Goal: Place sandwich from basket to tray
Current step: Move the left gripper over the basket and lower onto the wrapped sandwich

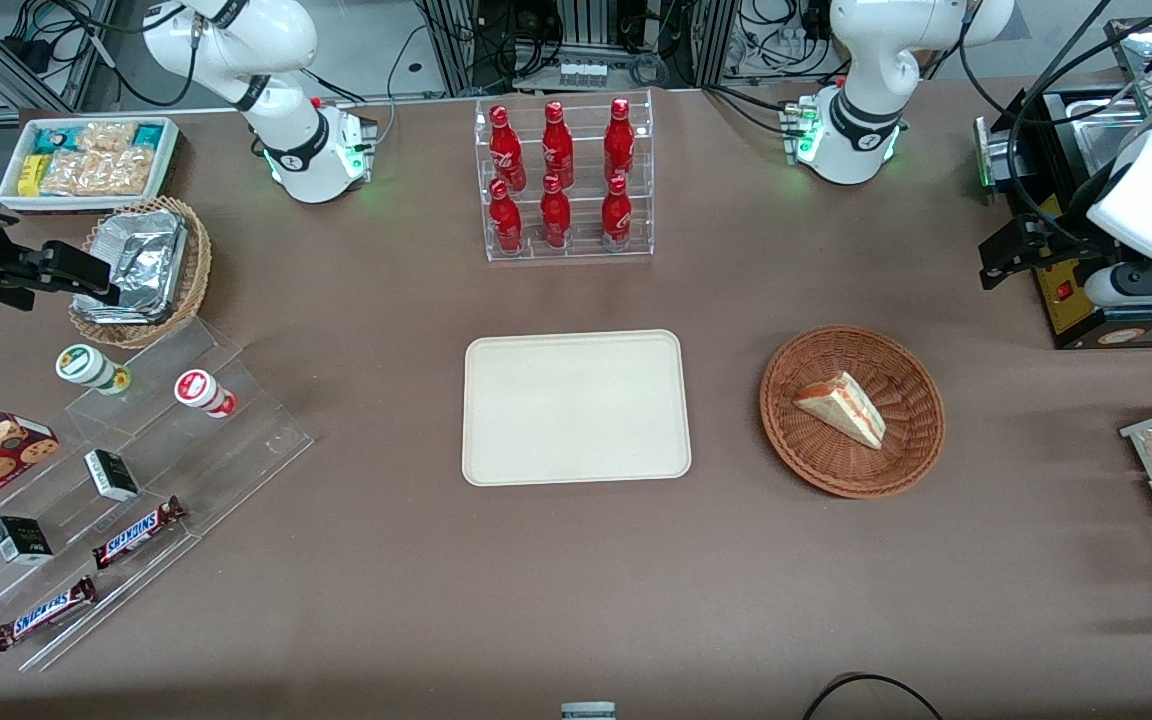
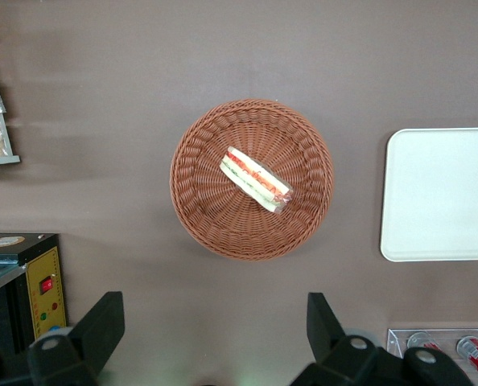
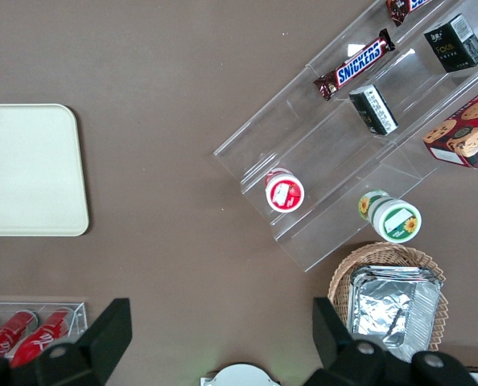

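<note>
Sandwich [image 2: 256, 179] in basket [image 2: 199, 209], end effector [image 2: 215, 338] wide open, empty

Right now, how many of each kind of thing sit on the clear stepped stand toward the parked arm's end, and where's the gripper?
Snickers bars: 2
Dark small boxes: 2
Round lidded cups: 2
Red cookie boxes: 1
Total: 7
Open gripper: above the table beside the reddish-brown wicker basket.

robotics lab: cable-strewn equipment racks [image 1: 576, 40], mock shop snack displays [image 1: 86, 500] on table [image 1: 576, 600]
</note>
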Motion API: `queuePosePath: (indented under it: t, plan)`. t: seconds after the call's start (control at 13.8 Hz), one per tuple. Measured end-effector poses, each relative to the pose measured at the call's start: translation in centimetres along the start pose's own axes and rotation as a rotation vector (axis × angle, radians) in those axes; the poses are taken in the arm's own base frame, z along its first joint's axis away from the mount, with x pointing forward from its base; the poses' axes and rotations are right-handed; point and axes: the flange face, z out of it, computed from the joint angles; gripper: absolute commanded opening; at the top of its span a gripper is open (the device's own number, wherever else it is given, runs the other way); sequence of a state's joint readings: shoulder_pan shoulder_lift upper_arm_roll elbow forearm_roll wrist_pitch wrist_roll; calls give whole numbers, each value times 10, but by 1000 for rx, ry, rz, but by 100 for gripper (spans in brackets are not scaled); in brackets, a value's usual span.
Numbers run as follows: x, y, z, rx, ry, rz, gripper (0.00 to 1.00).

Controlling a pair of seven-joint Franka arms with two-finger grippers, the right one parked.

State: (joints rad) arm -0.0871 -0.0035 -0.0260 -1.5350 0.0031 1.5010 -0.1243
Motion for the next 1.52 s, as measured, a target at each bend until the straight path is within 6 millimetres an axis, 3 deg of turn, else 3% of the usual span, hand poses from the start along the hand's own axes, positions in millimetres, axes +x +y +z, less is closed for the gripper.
queuePosePath:
  t: [0.29, 0.51, 0.65, 0.87, 1.16, 1.3, 1.52]
  plan:
    - [1, 1, 4, 3, -7, 2, 100]
    - [13, 4, 28, 7, -43, 5, 100]
    - [28, 6, 61, 7, -44, -2, 100]
    - [42, 12, 133, -1, 6, -79, 100]
    - [32, 35, 227, -35, 98, -276, 100]
    - [21, 43, 256, -60, 126, -447, 100]
    - [9, 48, 285, -74, 116, -657, 100]
